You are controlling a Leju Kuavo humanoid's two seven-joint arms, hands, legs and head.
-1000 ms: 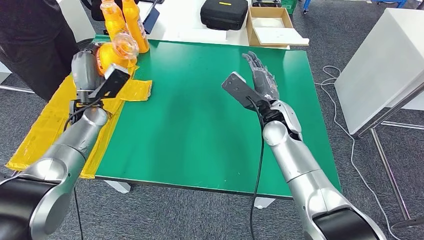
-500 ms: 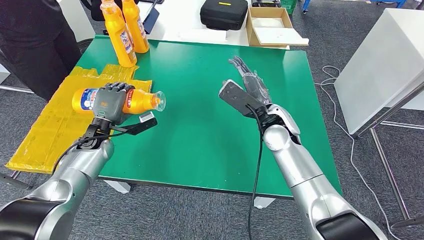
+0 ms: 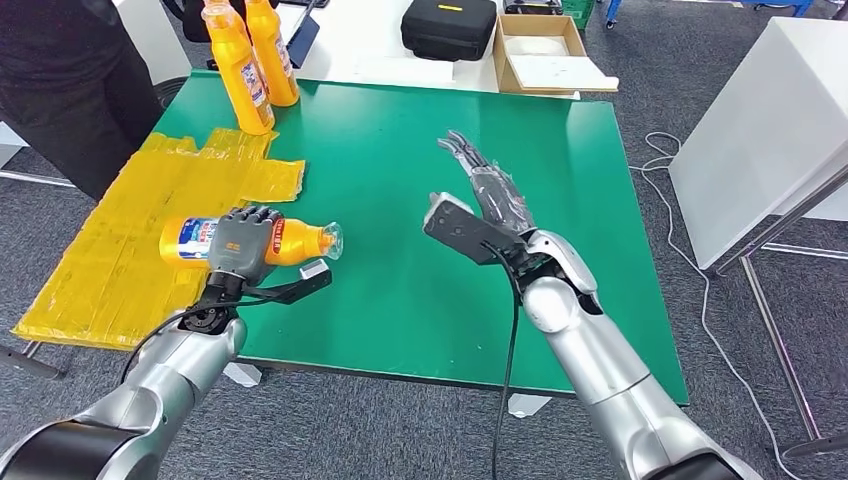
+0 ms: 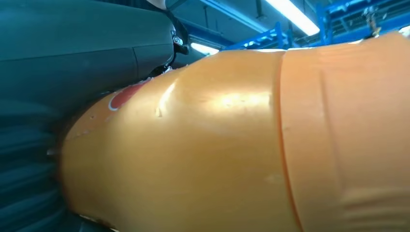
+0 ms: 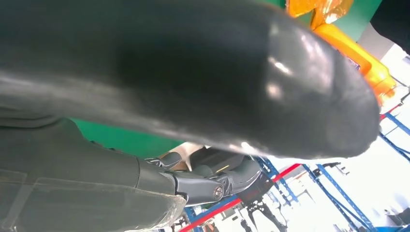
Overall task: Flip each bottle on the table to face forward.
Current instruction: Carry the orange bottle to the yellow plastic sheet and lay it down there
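Note:
My left hand [image 3: 242, 247] grips an orange bottle [image 3: 290, 241] held sideways above the near left part of the green table [image 3: 400, 150], its clear cap pointing toward the table's middle. The left wrist view is close on the bottle [image 4: 232, 145]. Two more orange bottles [image 3: 232, 60] [image 3: 272, 40] stand upright at the table's far left corner. My right hand [image 3: 487, 190] hovers over the middle of the table with its fingers stretched out and nothing in it; the thumb [image 5: 241, 72] looms large in the right wrist view.
Yellow sheets [image 3: 140, 230] cover the table's left side. A person in dark clothes [image 3: 70, 80] stands at the far left. Behind the green table lie a black case [image 3: 448, 25] and an open cardboard box [image 3: 545, 50]. A white table [image 3: 770, 110] stands to the right.
My left hand has brought the bottle almost straight down over the near left, turning it sideways. My right hand has moved slightly nearer and to the left, fingers still spread.

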